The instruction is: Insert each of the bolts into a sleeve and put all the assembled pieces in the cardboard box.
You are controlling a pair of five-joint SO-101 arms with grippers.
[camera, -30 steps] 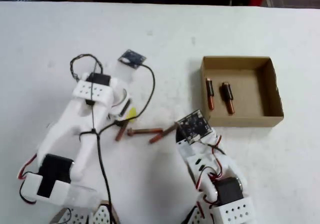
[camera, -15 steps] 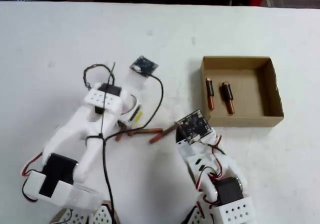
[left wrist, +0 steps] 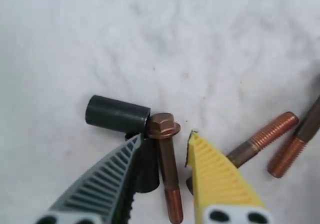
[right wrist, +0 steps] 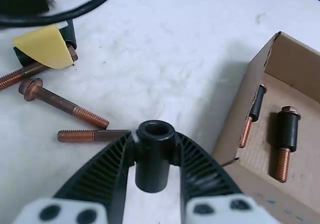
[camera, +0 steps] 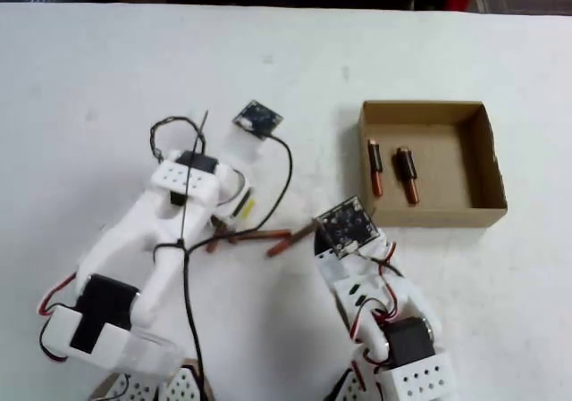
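My left gripper [left wrist: 164,139] is open, its grey and yellow fingers on either side of a copper bolt [left wrist: 166,166] lying on the white table. One black sleeve [left wrist: 117,115] lies just beyond the bolt's head, and a second one [left wrist: 148,165] rests alongside its shank. My right gripper [right wrist: 155,144] is shut on an upright black sleeve [right wrist: 155,156], close to the cardboard box [right wrist: 257,74]. In the high view the left gripper [camera: 234,212] sits over the left end of the loose bolts [camera: 259,235]. The box [camera: 429,213] holds two assembled pieces [camera: 375,167] [camera: 407,174].
Two more loose bolts [right wrist: 62,104] [right wrist: 92,135] lie on the table between the arms. A black cable [camera: 284,164] loops from the left arm's camera board [camera: 258,118]. Bare table stretches behind and to the left of the arms.
The left arm swung to the right and brought its gripper down over the bolt and sleeves. The right arm has kept still with its sleeve.
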